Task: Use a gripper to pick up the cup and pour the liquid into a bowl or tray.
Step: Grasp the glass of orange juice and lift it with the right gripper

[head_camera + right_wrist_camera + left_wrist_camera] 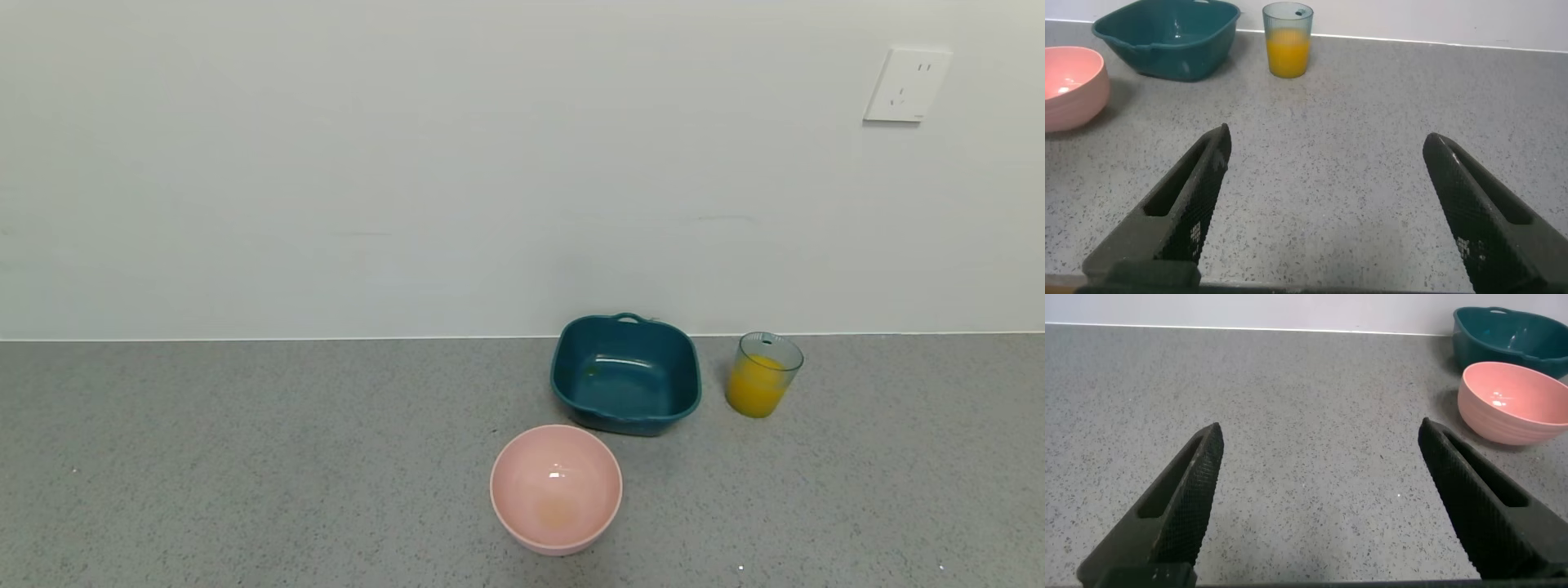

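Observation:
The cup (763, 374), a translucent blue-grey tumbler, stands upright near the wall at the right, holding orange liquid (757, 389). It also shows in the right wrist view (1287, 38). The pink bowl (556, 487) sits nearer the front, with a faint orange stain at its bottom; it shows in both wrist views (1511, 403) (1069, 86). My left gripper (1321, 433) is open and empty over bare counter, left of the bowl. My right gripper (1327, 139) is open and empty, well short of the cup. Neither gripper shows in the head view.
A dark teal basin (625, 374) with a handle stands between the bowl and the cup, against the wall (408, 163). The grey speckled counter (245, 457) stretches to both sides. A white wall socket (906, 85) is at the upper right.

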Controlling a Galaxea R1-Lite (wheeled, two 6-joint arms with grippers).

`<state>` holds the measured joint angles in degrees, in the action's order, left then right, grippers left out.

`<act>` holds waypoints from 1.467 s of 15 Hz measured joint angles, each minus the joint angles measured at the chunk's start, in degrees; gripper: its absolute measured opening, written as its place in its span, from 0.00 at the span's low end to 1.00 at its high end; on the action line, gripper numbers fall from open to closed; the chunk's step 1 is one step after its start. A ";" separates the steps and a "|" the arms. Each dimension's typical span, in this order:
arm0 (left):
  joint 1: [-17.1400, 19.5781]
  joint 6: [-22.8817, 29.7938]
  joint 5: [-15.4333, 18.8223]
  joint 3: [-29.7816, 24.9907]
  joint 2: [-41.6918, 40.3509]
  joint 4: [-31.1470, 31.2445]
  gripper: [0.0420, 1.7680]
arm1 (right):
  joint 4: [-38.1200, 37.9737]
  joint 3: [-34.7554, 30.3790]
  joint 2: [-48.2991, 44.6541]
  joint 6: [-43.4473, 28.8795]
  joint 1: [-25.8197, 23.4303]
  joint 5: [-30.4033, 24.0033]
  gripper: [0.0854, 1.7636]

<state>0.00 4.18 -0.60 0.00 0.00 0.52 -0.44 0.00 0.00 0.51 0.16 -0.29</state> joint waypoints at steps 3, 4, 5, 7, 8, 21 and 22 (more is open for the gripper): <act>0.00 0.00 0.00 0.00 0.00 0.00 0.97 | 0.00 0.00 0.00 0.00 0.00 0.00 0.97; 0.00 0.00 0.00 0.00 0.00 0.00 0.97 | 0.04 0.00 0.00 -0.11 0.00 0.05 0.97; 0.00 0.00 0.00 0.00 0.00 0.00 0.97 | 0.09 0.00 0.00 -0.24 0.02 0.09 0.97; 0.00 0.00 0.00 0.00 0.00 0.00 0.97 | 0.11 0.00 0.00 -0.24 0.05 0.16 0.97; 0.00 0.00 0.00 0.00 0.00 0.00 0.97 | 0.11 0.00 0.00 -0.27 0.05 0.16 0.97; 0.00 -0.02 0.02 0.00 0.00 0.00 0.97 | -0.11 0.00 0.00 1.30 -0.02 0.02 0.97; 0.00 0.00 0.02 0.00 0.00 0.00 0.97 | 0.13 0.00 0.00 1.35 -0.02 0.09 0.97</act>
<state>0.00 4.18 -0.57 0.00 0.00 0.52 -0.30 0.00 0.00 1.87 0.13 -0.21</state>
